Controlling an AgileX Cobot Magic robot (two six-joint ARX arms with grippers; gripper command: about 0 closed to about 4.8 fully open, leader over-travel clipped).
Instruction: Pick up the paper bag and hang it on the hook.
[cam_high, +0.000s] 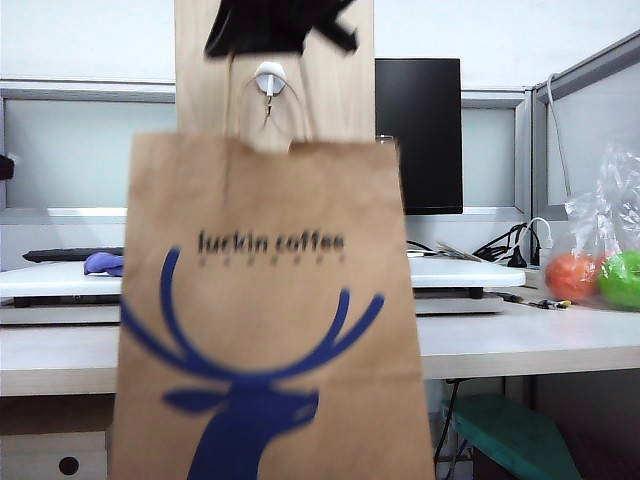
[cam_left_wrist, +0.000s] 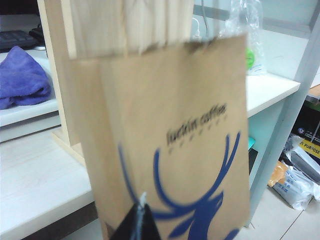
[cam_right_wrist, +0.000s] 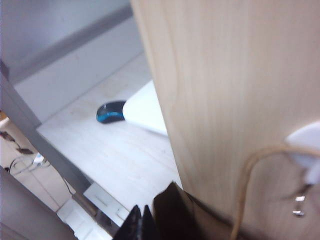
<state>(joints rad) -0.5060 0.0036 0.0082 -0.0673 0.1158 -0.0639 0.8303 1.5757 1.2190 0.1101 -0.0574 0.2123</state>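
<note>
From the exterior view the paper bag (cam_high: 270, 320) fills the middle of the frame, its cord handle (cam_high: 268, 105) running up in front of the hook (cam_high: 269, 77) on the wooden board (cam_high: 340, 80), not yet hung on it, while the right pincer (cam_high: 275, 28) is a dark blur at 12 o'clock just above the hook. The loop isn't seated on the metal prong yet (it's thin and half hidden), so if the arm lets go now the bag could drop. In the left wrist view the bag (cam_left_wrist: 170, 145) hangs in front of the board (cam_left_wrist: 125, 25), off the counter (cam_left_wrist: 35, 180) edge; the left pincer (cam_left_wrist: 137, 225) sits at 6 o'clock with its tips pressed together, holding nothing. In the right wrist view the right pincer (cam_right_wrist: 142, 225) is also closed tight, the handle cord (cam_right_wrist: 247, 170) curves under the white hook (cam_right_wrist: 305, 145) at 3 o'clock, and the pincer is pinching the cord. The bag looks blurry, as the right pincer is moving it.
</note>
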